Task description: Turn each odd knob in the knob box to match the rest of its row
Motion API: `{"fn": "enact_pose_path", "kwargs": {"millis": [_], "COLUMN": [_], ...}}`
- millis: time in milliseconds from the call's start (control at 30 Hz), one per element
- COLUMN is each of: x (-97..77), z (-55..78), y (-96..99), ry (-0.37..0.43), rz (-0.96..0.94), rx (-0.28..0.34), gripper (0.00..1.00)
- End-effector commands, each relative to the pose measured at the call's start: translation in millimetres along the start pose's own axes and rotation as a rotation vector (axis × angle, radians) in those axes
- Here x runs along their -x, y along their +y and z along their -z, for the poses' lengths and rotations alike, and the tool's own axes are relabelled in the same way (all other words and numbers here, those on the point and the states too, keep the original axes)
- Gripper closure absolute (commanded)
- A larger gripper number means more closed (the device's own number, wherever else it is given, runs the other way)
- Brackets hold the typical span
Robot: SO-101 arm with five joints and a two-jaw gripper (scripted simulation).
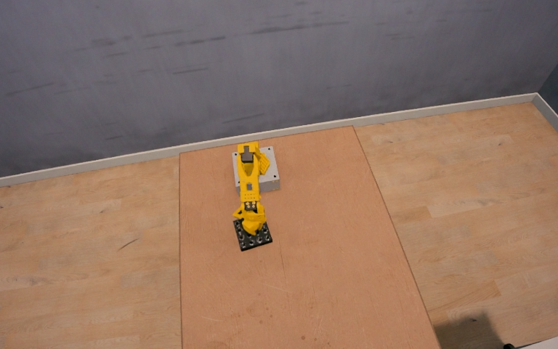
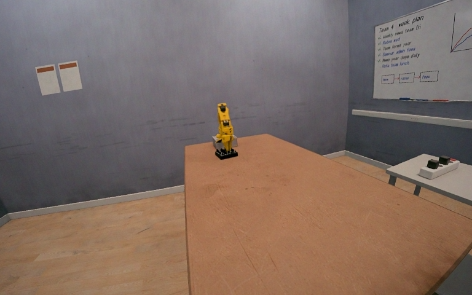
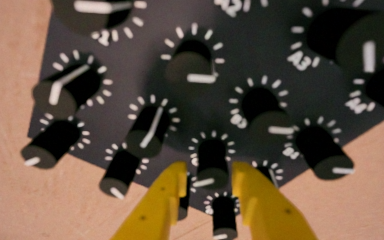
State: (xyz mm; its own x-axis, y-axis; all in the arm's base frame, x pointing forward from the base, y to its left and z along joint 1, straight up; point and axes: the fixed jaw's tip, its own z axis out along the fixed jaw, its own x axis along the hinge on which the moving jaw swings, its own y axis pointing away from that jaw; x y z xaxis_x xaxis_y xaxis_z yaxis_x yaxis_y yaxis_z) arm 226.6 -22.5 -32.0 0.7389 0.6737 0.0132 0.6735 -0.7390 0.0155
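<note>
The black knob box (image 1: 266, 241) (image 2: 231, 155) (image 3: 250, 45) lies on the brown table (image 1: 329, 246) just in front of the arm's base. It carries several black knobs with white pointers inside rings of white marks; labels such as A3 show, blurred. My yellow gripper (image 1: 251, 226) (image 2: 227, 148) (image 3: 210, 171) points down over the box's far part, towards the arm's base. Its fingers stand a narrow gap apart, one on each side of a small knob (image 3: 212, 159), and I cannot see them touching it. Another knob (image 3: 224, 216) lies lower in the gap.
The arm's grey base block (image 1: 272, 181) (image 2: 214, 140) stands right behind the box near the table's far edge. A grey side table (image 2: 448, 184) with a white power strip (image 2: 437, 167) stands off to the right.
</note>
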Motion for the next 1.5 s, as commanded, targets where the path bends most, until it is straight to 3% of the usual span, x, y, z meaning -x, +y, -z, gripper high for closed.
{"fn": "enact_pose_path", "kwargs": {"millis": [0,1467], "x": [1.7,4.0], "z": [-6.3,-10.2], "y": [-4.4,-6.5], "ry": [-0.013,-0.013], "rz": [0.005,0.005], "rx": [-0.016,-0.016], "gripper": [0.90,0.90]}}
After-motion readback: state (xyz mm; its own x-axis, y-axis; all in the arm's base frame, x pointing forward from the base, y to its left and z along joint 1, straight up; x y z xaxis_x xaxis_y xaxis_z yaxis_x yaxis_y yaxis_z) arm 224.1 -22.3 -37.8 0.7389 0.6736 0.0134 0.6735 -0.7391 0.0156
